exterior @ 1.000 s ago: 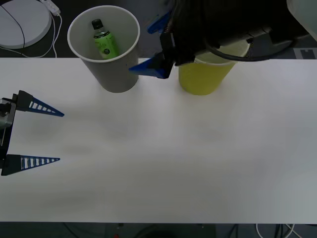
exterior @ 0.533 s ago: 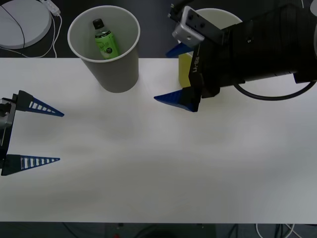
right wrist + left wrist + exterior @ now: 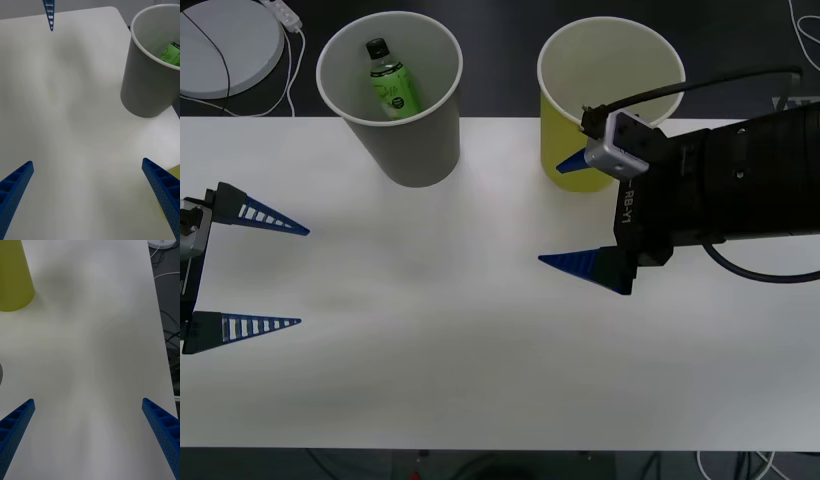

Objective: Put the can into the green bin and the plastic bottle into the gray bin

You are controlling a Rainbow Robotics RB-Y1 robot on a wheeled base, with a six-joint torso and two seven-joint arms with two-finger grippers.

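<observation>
Since a second ago the right claw [image 3: 570,212] has drawn back from the bins, fingers apart, empty. Front view: two bins on the counter [image 3: 480,380]; the gray bin [image 3: 392,95] holds one bottle [image 3: 389,80], the green bin [image 3: 600,90] beside it. Left claw [image 3: 280,275] waits apart at the counter's left edge. Right wrist view: gray bin [image 3: 150,82], bottle label [image 3: 171,52] inside. Left wrist view: green bin [image 3: 13,277].
</observation>
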